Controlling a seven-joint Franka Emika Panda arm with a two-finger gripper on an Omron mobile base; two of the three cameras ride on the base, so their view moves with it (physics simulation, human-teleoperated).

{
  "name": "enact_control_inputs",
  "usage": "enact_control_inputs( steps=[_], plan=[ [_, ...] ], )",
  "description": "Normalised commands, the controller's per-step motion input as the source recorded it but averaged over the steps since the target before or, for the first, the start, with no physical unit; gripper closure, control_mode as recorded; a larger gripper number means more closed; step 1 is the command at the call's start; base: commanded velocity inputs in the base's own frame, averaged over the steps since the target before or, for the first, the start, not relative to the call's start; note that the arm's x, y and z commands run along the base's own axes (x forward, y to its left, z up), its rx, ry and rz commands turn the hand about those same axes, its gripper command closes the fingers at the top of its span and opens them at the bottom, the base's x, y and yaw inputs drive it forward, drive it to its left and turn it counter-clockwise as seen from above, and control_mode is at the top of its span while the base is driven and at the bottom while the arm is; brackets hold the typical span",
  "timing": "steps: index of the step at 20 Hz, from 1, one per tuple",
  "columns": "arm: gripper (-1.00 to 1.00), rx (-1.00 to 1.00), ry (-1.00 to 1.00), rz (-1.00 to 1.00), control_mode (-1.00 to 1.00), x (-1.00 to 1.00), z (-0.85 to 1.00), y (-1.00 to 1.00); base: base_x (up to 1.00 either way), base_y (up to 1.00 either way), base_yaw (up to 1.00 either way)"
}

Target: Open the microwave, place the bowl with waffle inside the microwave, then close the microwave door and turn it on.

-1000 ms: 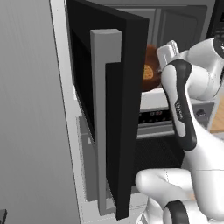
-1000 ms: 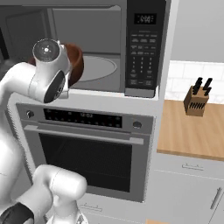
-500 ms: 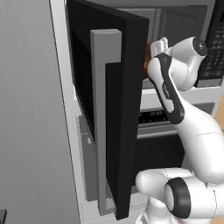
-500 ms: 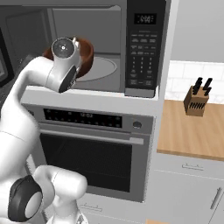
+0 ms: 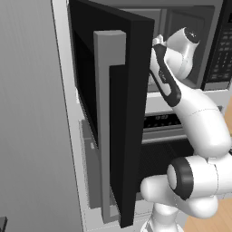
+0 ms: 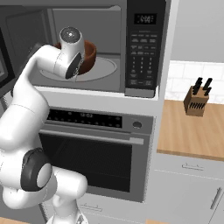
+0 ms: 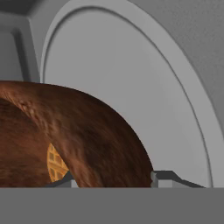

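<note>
Hand view: the bowl with waffle [image 7: 87, 135] is being pinched at its rim by the claw [image 7: 111, 178], being held just above the round turntable [image 7: 144, 78] inside the microwave [image 6: 144, 48].

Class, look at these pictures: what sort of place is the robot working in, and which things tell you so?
Most likely a home kitchen: a built-in microwave stands open above a steel oven, and a knife block sits on a wooden counter beside them.

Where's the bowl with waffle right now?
The bowl with waffle is inside the open microwave, over the round turntable, left of the keypad strip, with the gripper straddling its wall.
</note>
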Motion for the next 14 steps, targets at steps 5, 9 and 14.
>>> enact_control_inputs(
  steps=[5, 9, 14],
  plan=[
    [1.0, 0.0, 0.05, 0.0, -1.0, 0.35, -0.58, 0.07, 0.0, 0.0, 0.0],
    [-1.0, 0.01, 0.02, 0.0, -1.0, 0.21, -0.67, 0.11, 0.0, 0.0, 0.0],
    [-1.0, 0.12, 0.0, 0.0, -1.0, 0.02, -0.39, 0.0, 0.0, 0.0, 0.0]
  ],
)
